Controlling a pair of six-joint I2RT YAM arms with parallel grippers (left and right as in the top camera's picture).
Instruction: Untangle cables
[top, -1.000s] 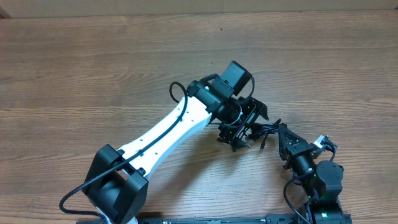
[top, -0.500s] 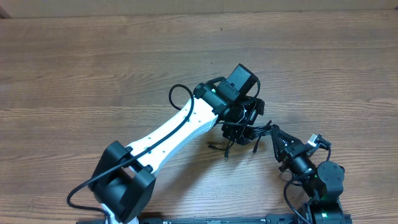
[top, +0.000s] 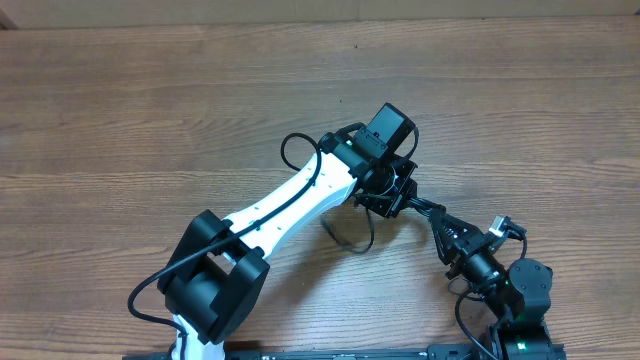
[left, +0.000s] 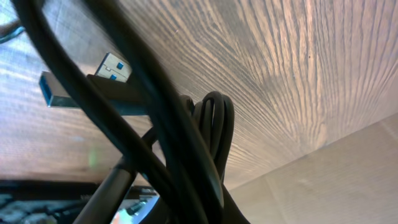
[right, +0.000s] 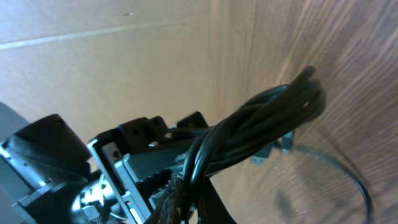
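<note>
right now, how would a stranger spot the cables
On the wooden table, find the white arm and its left gripper. The cables are the thin black bundle strung from it to the right gripper, thinner than the arms' wiring.

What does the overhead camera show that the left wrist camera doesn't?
Only overhead: the left gripper and right gripper, with the thin black cables stretched between them and one loop dangling. Only the left wrist: a silver-tipped USB plug and a blue-tipped USB plug, up close. Both: the black cables and the brown wood-grain table.
</note>
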